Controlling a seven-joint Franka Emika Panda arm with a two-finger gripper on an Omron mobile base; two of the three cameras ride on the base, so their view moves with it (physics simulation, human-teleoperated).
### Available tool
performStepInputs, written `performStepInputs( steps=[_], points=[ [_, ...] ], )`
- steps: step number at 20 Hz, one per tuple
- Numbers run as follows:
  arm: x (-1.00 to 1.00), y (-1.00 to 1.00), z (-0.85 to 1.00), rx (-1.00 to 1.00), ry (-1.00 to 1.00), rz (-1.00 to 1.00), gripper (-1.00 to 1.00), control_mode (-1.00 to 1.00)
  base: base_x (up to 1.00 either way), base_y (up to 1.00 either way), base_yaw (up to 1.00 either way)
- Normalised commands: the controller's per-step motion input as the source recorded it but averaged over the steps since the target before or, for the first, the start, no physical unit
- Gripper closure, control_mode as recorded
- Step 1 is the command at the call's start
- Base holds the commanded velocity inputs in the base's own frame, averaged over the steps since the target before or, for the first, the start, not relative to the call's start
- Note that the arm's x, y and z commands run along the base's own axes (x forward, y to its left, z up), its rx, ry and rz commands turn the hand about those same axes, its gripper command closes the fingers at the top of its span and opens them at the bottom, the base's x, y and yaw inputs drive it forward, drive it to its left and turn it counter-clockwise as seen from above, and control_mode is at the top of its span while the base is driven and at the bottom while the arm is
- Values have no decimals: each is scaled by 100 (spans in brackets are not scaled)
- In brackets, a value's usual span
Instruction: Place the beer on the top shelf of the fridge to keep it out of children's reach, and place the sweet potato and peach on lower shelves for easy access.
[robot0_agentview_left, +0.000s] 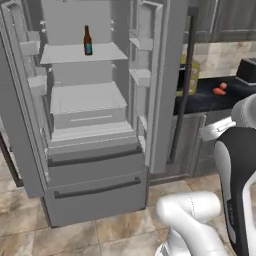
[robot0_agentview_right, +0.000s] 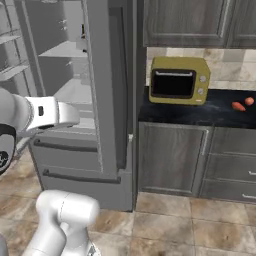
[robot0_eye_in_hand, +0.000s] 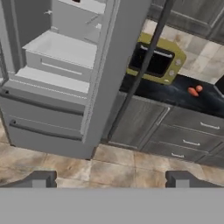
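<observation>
A: Which step do we judge in hand?

B: The beer (robot0_agentview_left: 88, 41) stands upright on the top shelf (robot0_agentview_left: 65, 54) of the open fridge (robot0_agentview_left: 95, 175). The pincer (robot0_eye_in_hand: 109, 179) spreads wide, holding nothing. We judge fetching produce is next, which calls for turning toward the surface (robot0_agentview_right: 200, 112).

A: Our counts?

B: One beer, one sweet potato (robot0_agentview_right: 238, 106), one peach (robot0_agentview_right: 249, 101), just beside each other right of one yellow microwave (robot0_agentview_right: 179, 80).

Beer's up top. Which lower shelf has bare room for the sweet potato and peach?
The shelf below the top shelf is bare across its whole width, bordered by the fridge walls and door racks. The beer stands alone up top. The sweet potato and peach lie together on the dark counter right of the microwave.
</observation>
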Motion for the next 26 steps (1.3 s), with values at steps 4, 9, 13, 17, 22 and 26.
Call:
performStepInputs(
  steps=[4,9,13,17,22,26],
  points=[
    [0,0,0,0,0,0,-100,100,34,-100,-5],
    [0,0,0,0,0,0,-100,100,56,-100,-2],
    [0,0,0,0,0,0,-100,100,84,-92,0],
    [0,0,0,0,0,0,-100,100,99,-87,0],
    [0,0,0,0,0,0,-100,100,100,-79,0],
    [0,0,0,0,0,0,-100,100,99,-64,0]
  ],
)
